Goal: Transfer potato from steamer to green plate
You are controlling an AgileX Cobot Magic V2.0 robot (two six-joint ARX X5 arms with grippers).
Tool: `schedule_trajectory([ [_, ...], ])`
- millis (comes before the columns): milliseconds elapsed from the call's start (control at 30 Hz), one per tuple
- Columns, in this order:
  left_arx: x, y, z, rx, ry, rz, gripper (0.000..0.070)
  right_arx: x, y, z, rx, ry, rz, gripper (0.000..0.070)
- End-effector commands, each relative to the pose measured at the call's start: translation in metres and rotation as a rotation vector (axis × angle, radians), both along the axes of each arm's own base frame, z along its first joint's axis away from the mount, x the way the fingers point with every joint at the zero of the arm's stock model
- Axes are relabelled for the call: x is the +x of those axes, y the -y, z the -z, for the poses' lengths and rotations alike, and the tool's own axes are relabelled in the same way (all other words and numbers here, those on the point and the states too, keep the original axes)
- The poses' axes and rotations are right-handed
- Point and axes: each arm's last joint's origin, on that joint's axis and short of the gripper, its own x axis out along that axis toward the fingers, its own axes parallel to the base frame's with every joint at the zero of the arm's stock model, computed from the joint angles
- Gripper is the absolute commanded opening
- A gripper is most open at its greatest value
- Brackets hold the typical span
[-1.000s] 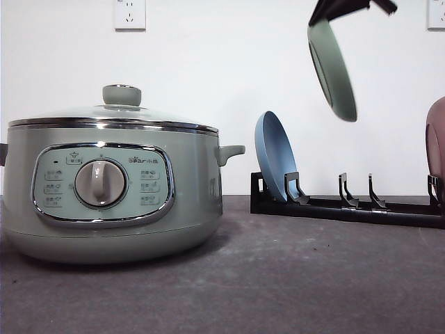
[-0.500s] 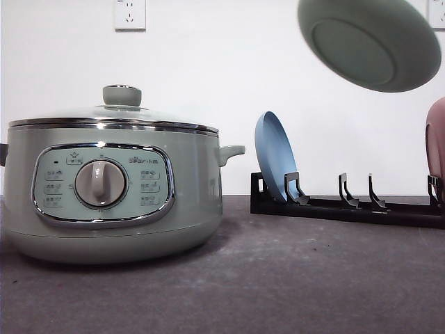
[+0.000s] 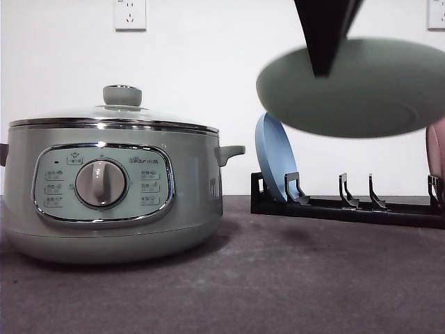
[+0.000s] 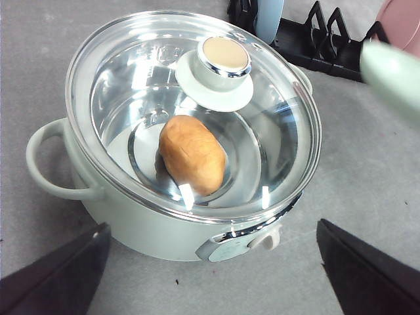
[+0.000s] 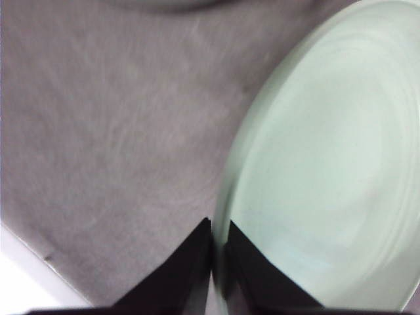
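A glass lid [image 4: 197, 111] covers the pot [image 3: 111, 188], blocking the way to the potato [image 4: 191, 154]. The table [image 3: 313, 278] between pot and rack [image 3: 348, 205] lies open.

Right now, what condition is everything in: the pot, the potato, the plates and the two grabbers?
Large sage-green electric steamer: standing on the table, closed.
Glass lid with green knob: on the steamer.
Oval orange-brown potato: lying inside the steamer, under the lid.
Pale mint-green round plate: held in the air, near level.
Blue plate: upright in the black rack.
Right gripper: shut on the green plate's rim.
Left gripper: open above the steamer.
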Motion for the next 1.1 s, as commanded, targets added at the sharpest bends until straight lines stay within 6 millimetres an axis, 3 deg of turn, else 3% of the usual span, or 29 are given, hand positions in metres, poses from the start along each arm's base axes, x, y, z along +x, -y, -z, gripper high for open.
schedule_trajectory([
  [0, 0.0, 0.001, -0.007, -0.001, 0.027, 0.011, 0.0637, -0.007, -0.007, 0.008, 0.014, 0.016, 0.022, 0.0005],
  [367, 0.0, 0.001, -0.007, -0.001, 0.027, 0.011, 0.0637, -0.036, -0.024, 0.077, 0.043, 0.011, -0.018, 0.0005],
  [633, 0.0, 0.001, -0.007, -0.001, 0.027, 0.011, 0.0637, -0.04, -0.022, 0.117, 0.017, 0.0, -0.031, 0.0005],
  [833, 0.0, 0.001, -0.007, -0.001, 0.027, 0.01, 0.0637, -0.043, -0.023, 0.135, 0.035, -0.005, -0.042, 0.0005],
  [1067, 0.0, 0.001, -0.007, -0.001, 0.026, 0.01, 0.0637, -0.043, -0.03, 0.135, 0.127, -0.046, -0.06, 0.0008],
])
